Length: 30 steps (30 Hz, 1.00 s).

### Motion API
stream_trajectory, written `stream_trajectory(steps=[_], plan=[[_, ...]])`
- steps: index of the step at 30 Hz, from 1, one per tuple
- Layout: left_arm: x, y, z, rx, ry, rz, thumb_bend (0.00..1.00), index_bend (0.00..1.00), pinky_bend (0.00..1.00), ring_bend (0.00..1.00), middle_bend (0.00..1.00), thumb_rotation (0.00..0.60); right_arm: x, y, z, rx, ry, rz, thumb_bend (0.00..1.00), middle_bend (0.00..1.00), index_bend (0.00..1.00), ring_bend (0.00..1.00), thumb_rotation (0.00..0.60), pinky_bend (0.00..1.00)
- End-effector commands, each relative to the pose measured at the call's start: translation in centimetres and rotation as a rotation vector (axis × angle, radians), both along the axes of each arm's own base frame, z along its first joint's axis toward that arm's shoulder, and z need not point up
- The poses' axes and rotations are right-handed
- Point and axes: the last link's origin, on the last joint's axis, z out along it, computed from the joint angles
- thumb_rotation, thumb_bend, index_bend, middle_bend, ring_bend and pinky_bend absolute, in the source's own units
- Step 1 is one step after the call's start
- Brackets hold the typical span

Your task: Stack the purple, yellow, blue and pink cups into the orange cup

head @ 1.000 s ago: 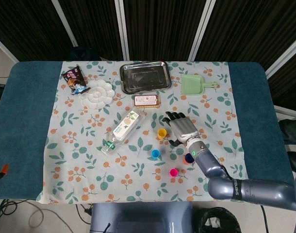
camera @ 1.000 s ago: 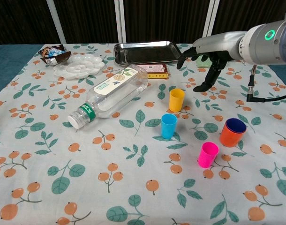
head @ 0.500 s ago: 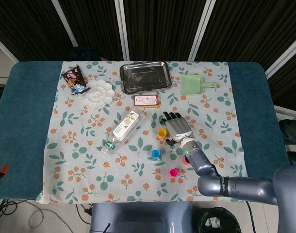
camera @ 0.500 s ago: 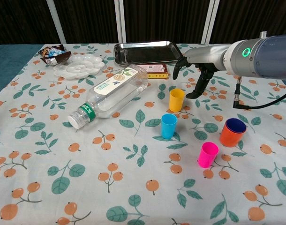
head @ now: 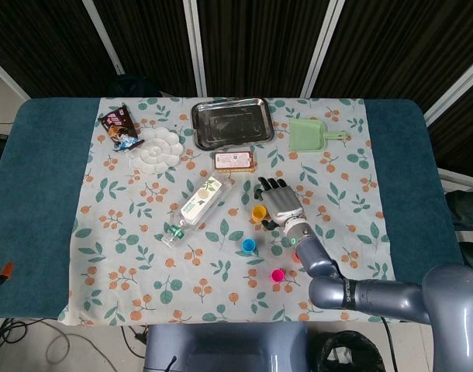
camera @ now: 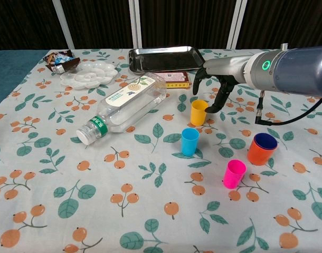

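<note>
The yellow cup (camera: 198, 112) (head: 257, 212) stands upright mid-table. In front of it are the blue cup (camera: 190, 141) (head: 248, 246) and the pink cup (camera: 234, 173) (head: 277, 275). At the right stands the orange cup (camera: 262, 149), with the purple cup (camera: 265, 139) nested inside it; in the head view my right arm hides most of both. My right hand (camera: 212, 84) (head: 280, 201) hovers just behind and right of the yellow cup, fingers spread and pointing down, holding nothing. One fingertip (camera: 209, 108) is close to the yellow cup's rim. My left hand is not visible.
A clear plastic bottle (camera: 126, 105) lies on its side left of the cups. Behind are a steel tray (camera: 163, 58), a red packet (camera: 174, 79), a white palette dish (camera: 91, 74), a snack bag (camera: 58, 59) and a green scoop (head: 315, 134).
My right hand has moved left and lower, from beyond the cups to right beside the yellow cup. The cups have not moved.
</note>
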Motion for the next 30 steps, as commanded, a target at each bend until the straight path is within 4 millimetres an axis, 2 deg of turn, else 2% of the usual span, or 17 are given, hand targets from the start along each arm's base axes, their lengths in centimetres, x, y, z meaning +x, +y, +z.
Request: stream_trajectory(steps=[1, 16, 30], plan=[[0.0, 0.0, 0.0, 0.0, 0.0, 0.002, 0.22, 0.14, 0.0, 0.01, 0.07, 0.6, 0.0, 0.0, -0.2, 0.002, -0.003, 0.003, 0.4, 0.0, 0.31, 0.06, 0.6, 0.09], [-0.1, 0.0, 0.0, 0.001, 0.002, 0.004, 0.22, 0.14, 0.0, 0.01, 0.07, 0.6, 0.0, -0.2, -1.3, 0.001, -0.017, 0.007, 0.4, 0.0, 0.33, 0.06, 0.6, 0.09], [-0.2, 0.0, 0.2, 0.003, 0.004, 0.008, 0.22, 0.14, 0.0, 0.01, 0.07, 0.6, -0.6, -0.6, -1.7, -0.004, -0.023, -0.011, 0.4, 0.0, 0.4, 0.06, 0.6, 0.09]])
